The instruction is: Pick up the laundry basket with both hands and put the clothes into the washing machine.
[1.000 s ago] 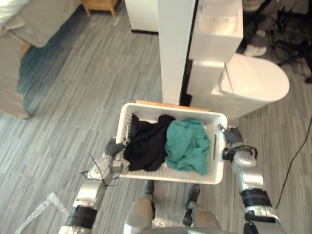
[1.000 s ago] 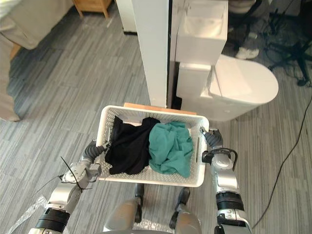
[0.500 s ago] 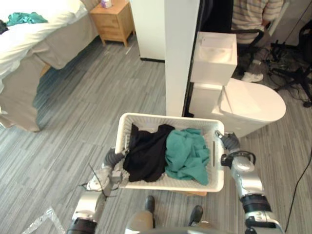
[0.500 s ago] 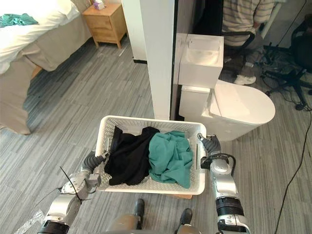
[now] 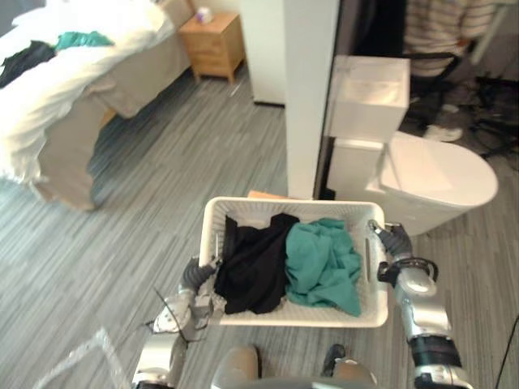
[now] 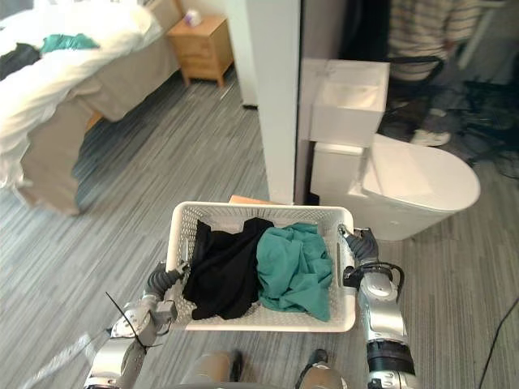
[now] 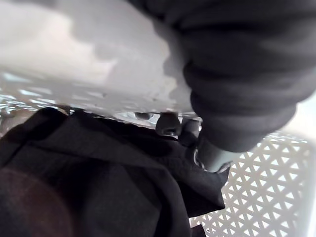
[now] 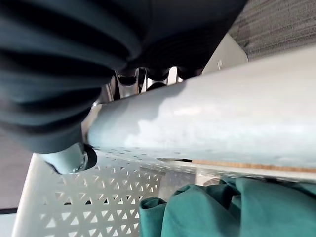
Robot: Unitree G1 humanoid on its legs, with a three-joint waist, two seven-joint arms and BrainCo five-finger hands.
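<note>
- Two hands carry the load: the left hand (image 5: 197, 278) curls its fingers (image 7: 169, 123) around the left rim, and the right hand (image 5: 391, 243) curls its fingers (image 8: 129, 83) around the right rim. Each is closed on its own short side.
- The laundry basket (image 5: 300, 318) hangs between them at waist height, clear of the floor and roughly level. Both grips should be held equally firm so neither end dips.
- A black garment (image 5: 253, 267) fills the left half and a teal garment (image 5: 323, 263) the right. Both lie below the rim, so smooth, untilted travel should hold them in.
- Just beyond the far rim stand a white pillar (image 5: 310, 89) and a low white fixture (image 5: 442, 182), with the edge of a wooden board (image 5: 263, 195) showing at the basket's far side. The far rim needs room as the robot turns.
- I cannot tell which unit ahead is the washing machine, so I judge this a carry-and-approach step: slow steps, wrists locked, basket close to the body.
- A seated person (image 5: 438, 32) is beyond the fixture, and a bed (image 5: 73, 65) lies well off to the left. The route should stay clear of both.
</note>
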